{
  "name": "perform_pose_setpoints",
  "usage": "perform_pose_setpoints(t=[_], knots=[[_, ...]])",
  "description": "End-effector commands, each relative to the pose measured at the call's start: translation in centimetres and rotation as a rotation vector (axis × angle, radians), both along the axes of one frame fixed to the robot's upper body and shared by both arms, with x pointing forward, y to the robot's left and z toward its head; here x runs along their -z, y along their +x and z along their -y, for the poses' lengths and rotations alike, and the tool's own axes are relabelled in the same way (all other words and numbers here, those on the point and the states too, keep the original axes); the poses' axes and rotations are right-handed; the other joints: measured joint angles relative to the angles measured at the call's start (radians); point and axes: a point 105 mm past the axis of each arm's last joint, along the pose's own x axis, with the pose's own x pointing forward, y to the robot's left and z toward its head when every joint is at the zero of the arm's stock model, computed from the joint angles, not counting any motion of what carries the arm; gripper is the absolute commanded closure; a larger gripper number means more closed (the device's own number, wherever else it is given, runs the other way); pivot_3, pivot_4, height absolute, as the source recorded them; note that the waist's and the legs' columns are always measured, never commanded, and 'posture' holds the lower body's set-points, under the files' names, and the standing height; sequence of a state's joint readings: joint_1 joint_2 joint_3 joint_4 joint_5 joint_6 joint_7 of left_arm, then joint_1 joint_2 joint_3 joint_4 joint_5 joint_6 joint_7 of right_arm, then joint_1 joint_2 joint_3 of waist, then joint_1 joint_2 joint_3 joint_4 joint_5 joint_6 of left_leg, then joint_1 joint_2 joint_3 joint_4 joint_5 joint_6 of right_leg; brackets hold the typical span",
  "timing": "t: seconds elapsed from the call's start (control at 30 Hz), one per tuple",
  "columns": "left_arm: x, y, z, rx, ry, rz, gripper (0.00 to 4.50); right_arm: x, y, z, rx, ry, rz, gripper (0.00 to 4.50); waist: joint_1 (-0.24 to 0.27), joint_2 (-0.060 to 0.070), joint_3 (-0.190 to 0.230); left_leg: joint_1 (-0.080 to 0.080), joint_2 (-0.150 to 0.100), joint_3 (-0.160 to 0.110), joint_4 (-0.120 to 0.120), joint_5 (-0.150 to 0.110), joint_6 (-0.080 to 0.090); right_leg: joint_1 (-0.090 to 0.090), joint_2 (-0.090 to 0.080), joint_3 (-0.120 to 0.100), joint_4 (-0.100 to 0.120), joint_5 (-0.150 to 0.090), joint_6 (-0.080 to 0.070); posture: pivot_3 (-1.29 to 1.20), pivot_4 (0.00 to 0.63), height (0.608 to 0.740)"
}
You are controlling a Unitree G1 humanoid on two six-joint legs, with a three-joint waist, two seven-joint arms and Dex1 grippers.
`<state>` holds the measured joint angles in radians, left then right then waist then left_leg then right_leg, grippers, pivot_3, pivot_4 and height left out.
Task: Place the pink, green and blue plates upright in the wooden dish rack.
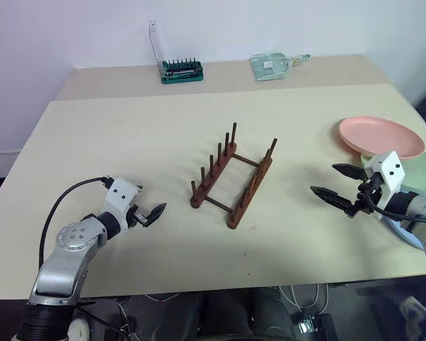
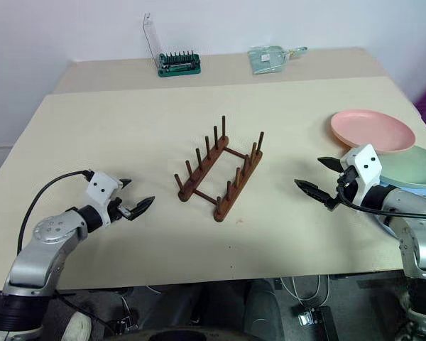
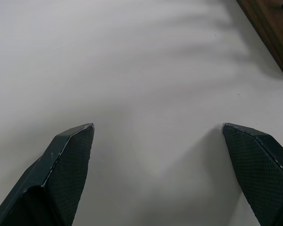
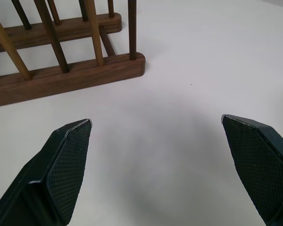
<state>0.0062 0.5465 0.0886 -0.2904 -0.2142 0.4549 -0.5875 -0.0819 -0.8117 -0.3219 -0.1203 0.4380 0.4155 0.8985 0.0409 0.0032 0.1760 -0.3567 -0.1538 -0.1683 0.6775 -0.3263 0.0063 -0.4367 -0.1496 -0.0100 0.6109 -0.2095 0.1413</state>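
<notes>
Standing empty near the middle of the beige table (image 1: pixel 128 142): the wooden dish rack (image 1: pixel 233 177), its two pegged rails running diagonally and joined by thin crossbars, no plate slotted between the pegs.

Lying stacked and flat at the table's right edge, well apart from the rack: the pink plate (image 1: pixel 380 136) on top, the green plate (image 1: pixel 422 175) partly under it, and a sliver of the blue plate (image 1: pixel 405 233) peeking out beneath, mostly hidden by the right arm.

Hovering over bare tabletop to the left of the rack: the left gripper (image 1: pixel 150 214), pointing toward the rack with fingers spread wide, holding nothing. Showing in the left wrist view: both black fingertips (image 3: pixel 68 162) set far apart over plain table surface, one corner of the rack's rail just entering at the edge.

Hanging to the right of the rack, just in front of the stacked plates: the right gripper (image 1: pixel 337 186), also aiming toward the rack, jaws standing wide apart and gripping nothing. Showing in the right wrist view: the near end of a rack rail (image 4: pixel 70 77) with its upright pegs, beyond two widely separated fingertips (image 4: pixel 66 165).

Sitting at the far edge of the table: a green screwdriver-bit holder (image 1: pixel 182 70) with its clear lid raised, and beside it a clear plastic packet (image 1: pixel 273 65).
</notes>
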Motion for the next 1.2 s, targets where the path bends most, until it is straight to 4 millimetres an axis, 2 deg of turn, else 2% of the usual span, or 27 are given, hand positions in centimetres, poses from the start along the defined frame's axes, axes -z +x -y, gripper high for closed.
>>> perform_pose_setpoints(t=[0.03,0.37,0.6,0.8,0.9,1.07,1.13,1.2], knots=[[-0.5,-0.3,0.3,0.006,-0.006,0.015,0.04,-0.9,0.4,-0.1,-0.011,-0.016,0.047,0.00,0.000,0.000,0.000,0.000,0.000,0.000,0.000,0.000,0.000,0.000,0.000,0.000,0.000,0.000,0.000,0.00,0.150,0.738],[-1.0,-1.3,0.0,0.000,-0.014,0.015,0.04,-0.9,1.1,-1.4,-0.060,-0.021,0.062,0.00,0.000,0.000,0.000,0.000,0.000,0.001,0.000,0.000,0.000,-0.001,0.000,0.001,0.000,0.000,0.000,0.00,0.150,0.738],[-1.7,-1.6,0.8,0.039,-0.030,0.018,0.04,-0.5,1.0,-2.5,-0.082,-0.016,0.064,0.00,0.001,0.000,0.001,-0.001,0.000,0.001,0.000,0.000,0.000,-0.001,0.000,0.001,0.000,0.000,0.000,0.00,0.150,0.738],[-1.6,-5.4,4.7,0.287,-0.102,-0.116,0.04,0.1,0.8,-4.7,-0.141,0.020,0.050,0.00,-0.002,0.000,0.002,-0.001,0.000,0.003,0.000,0.000,0.000,-0.002,0.000,0.003,0.000,0.000,0.000,0.00,0.150,0.738],[-1.1,-7.3,7.6,0.418,-0.072,-0.167,0.04,0.0,0.0,-6.3,-0.204,0.041,0.034,0.00,0.002,0.000,0.003,-0.001,0.000,0.003,0.000,0.000,0.000,-0.003,0.000,0.003,0.000,0.000,0.000,0.00,0.150,0.738],[-0.1,-7.4,11.4,0.464,-0.088,-0.181,0.04,0.0,-1.4,-8.1,-0.270,0.044,0.009,0.00,0.003,-0.002,0.004,-0.001,0.000,0.003,0.000,-0.003,0.006,-0.002,0.001,0.003,0.000,0.000,0.000,0.00,0.150,0.738],[0.0,-6.8,13.5,0.434,-0.128,-0.164,0.04,0.1,-2.1,-8.5,-0.289,0.034,-0.001,0.00,0.003,-0.001,0.003,-0.001,0.000,0.003,0.000,-0.003,0.006,-0.002,0.001,0.003,0.000,0.000,0.000,0.00,0.150,0.738],[0.5,-5.9,14.7,0.384,-0.119,-0.149,0.04,0.1,-2.2,-8.9,-0.293,0.038,-0.005,0.00,0.003,-0.002,0.004,-0.001,0.000,0.003,0.001,-0.003,0.006,-0.001,0.000,0.003,0.000,0.000,0.001,0.00,0.150,0.738]])
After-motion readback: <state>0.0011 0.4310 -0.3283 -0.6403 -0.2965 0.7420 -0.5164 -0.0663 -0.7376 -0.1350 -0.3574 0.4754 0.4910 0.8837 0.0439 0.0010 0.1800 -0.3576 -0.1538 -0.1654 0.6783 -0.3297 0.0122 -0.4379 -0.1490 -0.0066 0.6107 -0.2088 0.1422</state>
